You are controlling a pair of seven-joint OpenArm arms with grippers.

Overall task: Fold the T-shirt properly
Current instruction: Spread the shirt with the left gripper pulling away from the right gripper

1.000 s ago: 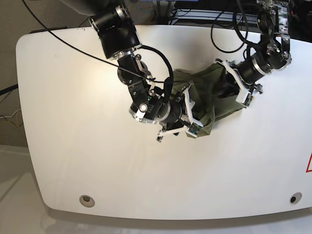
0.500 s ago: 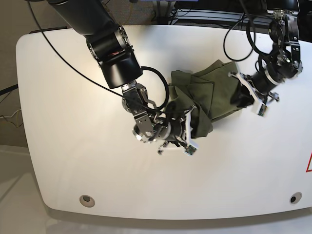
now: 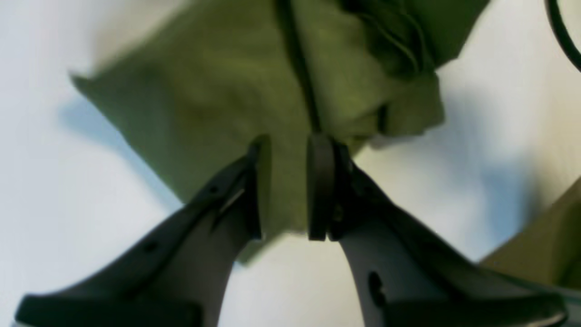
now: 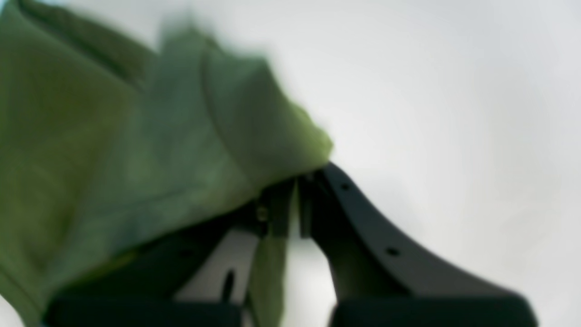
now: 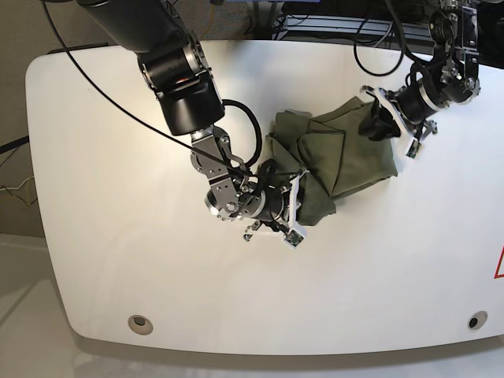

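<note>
T-shirt (image 5: 335,153) lies bunched near the middle of the white table (image 5: 110,260), its long axis running from the lower end beside the right gripper (image 5: 293,211) up toward the left gripper (image 5: 376,120). Only the base view shows this whole heap with both arms at its ends. The left wrist view shows what the base view hides: the left gripper (image 3: 286,181) has its jaws a narrow way apart with nothing between the pads, the olive cloth lying on the table below. The right wrist view, blurred, shows the right gripper (image 4: 290,204) with jaws nearly together and a strip of the cloth (image 4: 150,150) pinched between them. Compared with a second ago, the heap looks more drawn out, the right gripper has closed onto its lower edge, and the left gripper sits farther up and away from the middle of the table.
</note>
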